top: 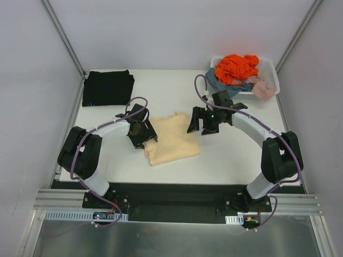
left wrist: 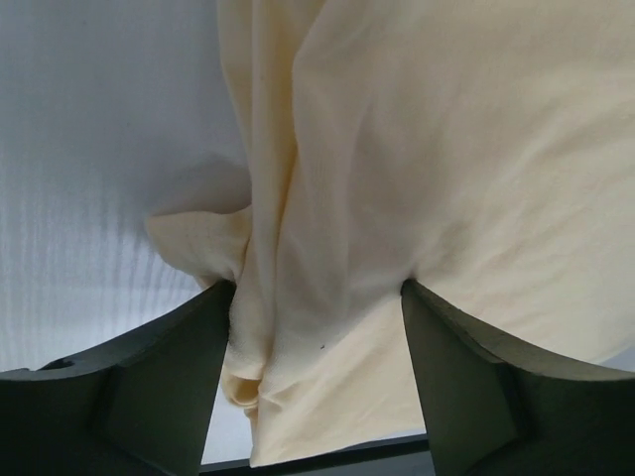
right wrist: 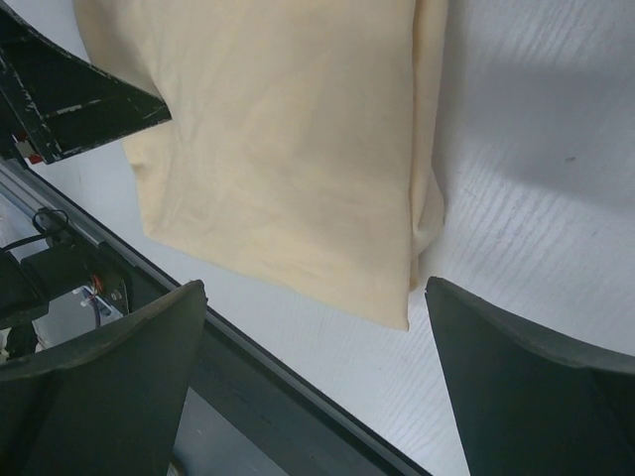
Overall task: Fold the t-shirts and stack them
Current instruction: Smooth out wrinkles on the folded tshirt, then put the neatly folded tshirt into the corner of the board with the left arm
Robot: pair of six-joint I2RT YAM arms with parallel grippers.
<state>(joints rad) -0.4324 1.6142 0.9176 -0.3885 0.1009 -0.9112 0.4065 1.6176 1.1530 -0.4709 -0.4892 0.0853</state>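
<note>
I see the black t-shirt (top: pixel 107 88) folded at ten o'clock, the cream t-shirt (top: pixel 171 139) half-folded, my left gripper (left wrist: pixel 317 288) apart astride its nine o'clock edge, my right gripper (right wrist: pixel 316 288) gaping empty; stacking yet to do.

No legible text, label, brand, number or sign in any of the three views. The cream-yellow t-shirt (top: pixel 171 140) and the black t-shirt (top: pixel 107 88) show plain cloth only. Two spots carry marks too small to read: pale and red specks on the black housing (right wrist: pixel 69 94) at the upper left of the right wrist view, and the small board (top: pixel 102 216) at the left arm's base.
</note>
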